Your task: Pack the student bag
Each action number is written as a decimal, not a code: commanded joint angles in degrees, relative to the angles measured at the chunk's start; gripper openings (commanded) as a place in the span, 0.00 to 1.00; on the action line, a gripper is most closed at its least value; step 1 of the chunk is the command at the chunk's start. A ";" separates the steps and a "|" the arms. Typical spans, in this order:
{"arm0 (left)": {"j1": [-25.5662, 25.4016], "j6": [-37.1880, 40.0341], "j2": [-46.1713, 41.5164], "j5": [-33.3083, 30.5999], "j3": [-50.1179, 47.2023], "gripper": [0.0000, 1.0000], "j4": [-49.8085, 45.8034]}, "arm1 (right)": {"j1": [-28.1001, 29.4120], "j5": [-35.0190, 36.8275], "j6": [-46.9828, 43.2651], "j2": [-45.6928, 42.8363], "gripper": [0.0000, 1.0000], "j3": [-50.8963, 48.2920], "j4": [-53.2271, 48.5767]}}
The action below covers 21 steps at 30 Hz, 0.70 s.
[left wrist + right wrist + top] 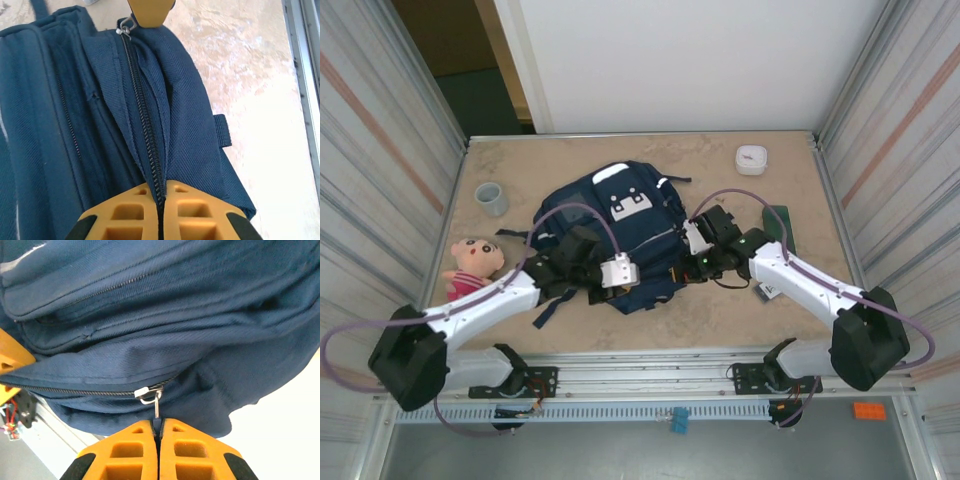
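Observation:
The student bag, a navy backpack with white patches, lies flat in the middle of the table. My left gripper is at the bag's near edge, shut on the fabric along the closed zipper. My right gripper is at the bag's right side, shut on the metal zipper pull, which hangs from the slider. One orange right finger shows at the far end of the zipper in the left wrist view. The bag's inside is hidden.
A doll lies left of the bag beside my left arm. A grey cup stands at the back left, a small white container at the back right, and a dark green flat object near my right arm. Metal walls close both sides.

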 commanded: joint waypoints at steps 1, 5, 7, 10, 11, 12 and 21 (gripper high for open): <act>5.18 9.85 -4.83 3.41 -0.84 0.00 -12.08 | 1.22 3.02 3.30 -1.15 0.00 -3.32 1.67; 8.96 13.79 -6.61 3.40 0.22 0.03 -17.48 | 4.63 0.57 6.07 -0.96 0.00 -6.00 8.76; 8.80 12.88 -7.07 3.90 0.68 0.28 -17.72 | 6.81 -0.31 5.94 -0.63 0.00 -5.65 10.90; 5.61 4.34 -7.79 6.44 1.98 0.58 -14.14 | 9.09 -1.27 5.38 -0.08 0.00 -4.58 11.71; 2.95 0.54 -8.09 4.19 1.54 0.62 -10.39 | 9.50 -1.34 5.28 -0.18 0.00 -4.36 11.79; 0.38 -2.78 -8.29 0.90 0.79 0.65 -6.31 | 9.72 -1.44 5.19 -0.31 0.00 -4.36 11.70; -6.51 -11.64 4.34 -6.31 2.08 0.68 4.63 | 10.07 -3.70 4.52 -4.26 0.00 -4.54 11.01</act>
